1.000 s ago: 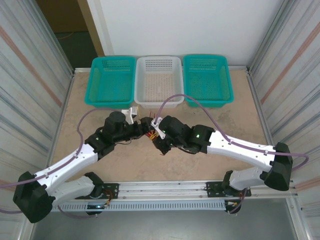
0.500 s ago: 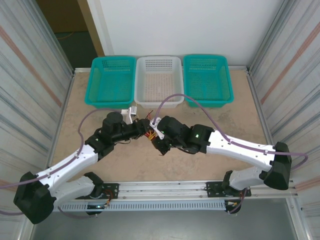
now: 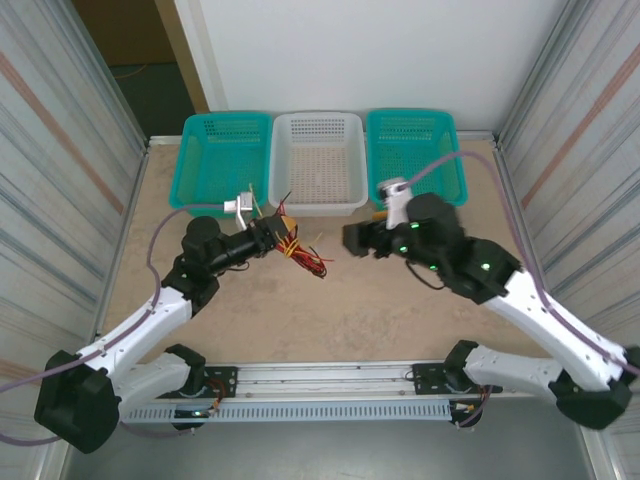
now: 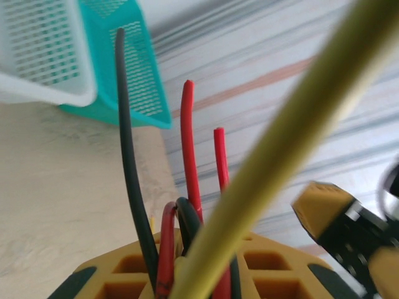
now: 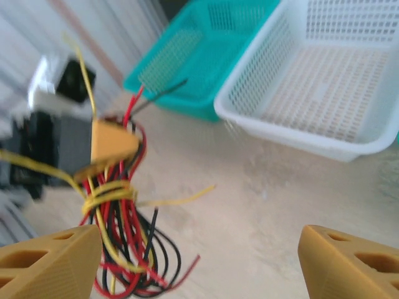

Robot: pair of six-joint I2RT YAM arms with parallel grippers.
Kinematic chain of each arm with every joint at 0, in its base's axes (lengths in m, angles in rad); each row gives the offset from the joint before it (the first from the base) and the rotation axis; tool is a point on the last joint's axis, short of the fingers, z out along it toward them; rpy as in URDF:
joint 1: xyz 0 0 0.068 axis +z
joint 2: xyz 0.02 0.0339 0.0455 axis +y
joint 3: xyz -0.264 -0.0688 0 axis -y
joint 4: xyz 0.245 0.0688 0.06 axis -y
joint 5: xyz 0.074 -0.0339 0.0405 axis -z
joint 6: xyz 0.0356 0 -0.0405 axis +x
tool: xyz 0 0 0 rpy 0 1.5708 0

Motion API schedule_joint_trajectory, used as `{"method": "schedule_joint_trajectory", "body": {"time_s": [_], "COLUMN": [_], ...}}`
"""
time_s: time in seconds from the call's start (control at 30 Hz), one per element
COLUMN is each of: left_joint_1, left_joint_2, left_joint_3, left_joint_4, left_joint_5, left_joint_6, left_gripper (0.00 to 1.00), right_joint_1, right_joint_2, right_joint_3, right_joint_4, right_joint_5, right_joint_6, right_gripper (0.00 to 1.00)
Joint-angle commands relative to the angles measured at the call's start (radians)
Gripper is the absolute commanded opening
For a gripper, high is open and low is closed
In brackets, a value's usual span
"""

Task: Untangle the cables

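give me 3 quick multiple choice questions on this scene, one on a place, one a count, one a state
1. Where are the cables?
A) in the white basket
B) held by the left gripper
C) held by the right gripper

2. How many teal baskets are there?
A) one
B) two
C) four

3. The right gripper is:
A) open and empty
B) shut on the cables
C) shut on a basket rim

Answers: 1 B, the strands pass between the left gripper's fingers. 2 B, one teal basket stands on each side of the white basket. 3 A, its fingers stand wide apart with nothing between them.
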Motion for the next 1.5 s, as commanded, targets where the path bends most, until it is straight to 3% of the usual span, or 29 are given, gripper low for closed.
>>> {"method": "schedule_joint_trajectory", "body": {"time_s": [0.0,0.1,0.2,0.43,0.5,0.6,0.83,0.93,1.0,1.03,1.33,1.47], "left_joint_1": [0.004,0.001,0.001,-0.006,-0.015,-0.025,-0.027,-0.027,-0.027,-0.027,-0.034,-0.086], "left_joint_2": [-0.012,0.007,0.007,0.000,0.003,0.004,-0.008,-0.006,-0.003,0.000,0.062,0.114], "left_joint_3": [0.012,0.035,0.045,0.048,0.056,0.057,0.055,0.063,0.067,0.068,0.114,0.183], "left_joint_4": [0.275,0.396,0.467,0.583,0.583,0.577,0.571,0.562,0.559,0.558,0.636,0.738], "left_joint_5": [0.139,0.222,0.246,0.221,0.232,0.236,0.234,0.234,0.229,0.224,0.124,0.033], "left_joint_6": [-0.009,-0.023,-0.023,-0.028,-0.025,-0.018,-0.015,-0.009,-0.005,-0.003,-0.073,-0.133], "left_gripper": [0.00,0.00,0.00,0.00,0.00,0.00,0.00,0.00,0.00,0.00,0.00,0.00], "right_joint_1": [-0.139,-0.196,-0.188,-0.138,-0.122,-0.115,-0.114,-0.114,-0.113,-0.114,-0.165,-0.185], "right_joint_2": [-0.028,-0.014,0.017,0.018,0.057,0.084,0.099,0.094,0.089,0.085,0.129,0.191], "right_joint_3": [-0.087,-0.123,-0.135,-0.205,-0.204,-0.197,-0.187,-0.187,-0.190,-0.190,-0.192,-0.254], "right_joint_4": [0.157,0.278,0.361,0.511,0.519,0.539,0.564,0.565,0.566,0.566,0.568,0.749], "right_joint_5": [-0.365,-0.533,-0.621,-0.632,-0.617,-0.621,-0.607,-0.607,-0.604,-0.604,-0.552,-0.560], "right_joint_6": [0.179,0.260,0.307,0.386,0.390,0.405,0.405,0.402,0.399,0.397,0.415,0.511], "right_gripper": [0.76,0.72,0.69,0.64,0.52,0.44,0.30,0.17,0.02,0.00,0.00,0.00]}}
